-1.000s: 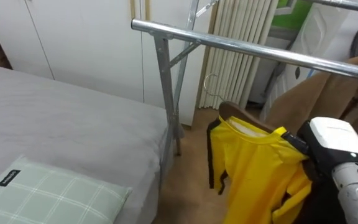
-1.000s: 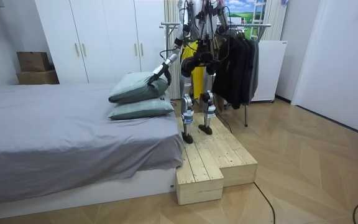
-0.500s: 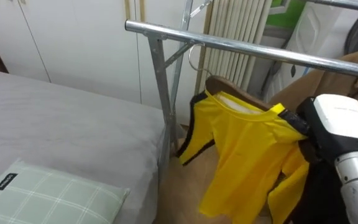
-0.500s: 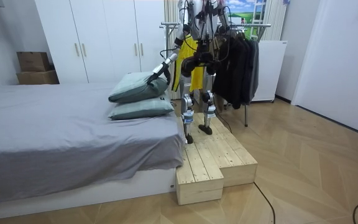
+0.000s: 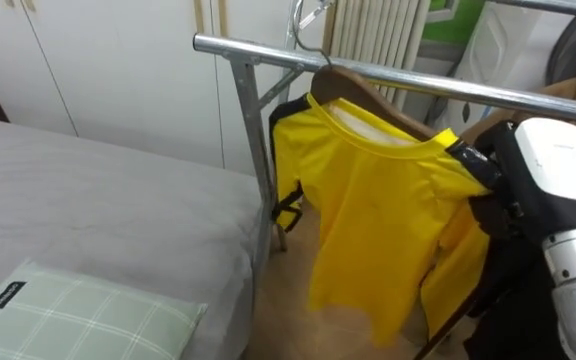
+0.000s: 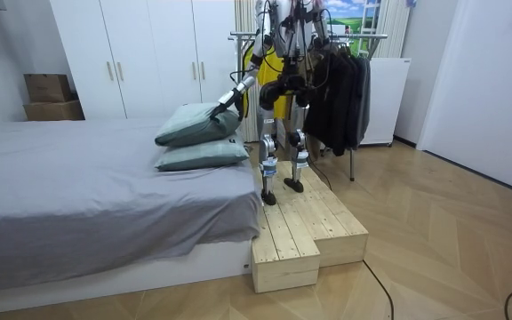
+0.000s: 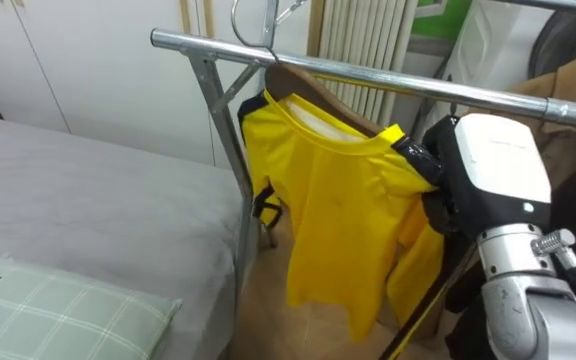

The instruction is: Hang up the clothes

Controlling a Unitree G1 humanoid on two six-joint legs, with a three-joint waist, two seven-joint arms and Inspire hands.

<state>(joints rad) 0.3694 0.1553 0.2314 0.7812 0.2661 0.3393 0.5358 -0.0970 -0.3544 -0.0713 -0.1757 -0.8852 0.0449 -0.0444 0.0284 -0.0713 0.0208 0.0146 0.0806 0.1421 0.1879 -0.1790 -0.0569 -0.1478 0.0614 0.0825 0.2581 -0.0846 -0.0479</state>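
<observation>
Now my right hand (image 7: 490,165) is up beside the rail (image 7: 368,77), at the right end of the hanger (image 7: 318,97) that carries the yellow shirt (image 7: 333,200). My fingers are closed on the hanger's end. The hook (image 7: 246,22) stands above the rail, near its post. My left hand (image 6: 223,107) is out over the pillows (image 6: 198,124); its fingers are open.

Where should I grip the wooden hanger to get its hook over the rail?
Probably grip the wooden hanger at its right shoulder end, from the robot's right: the yellow shirt drapes its arms, and the centre hook must clear the rail.
</observation>
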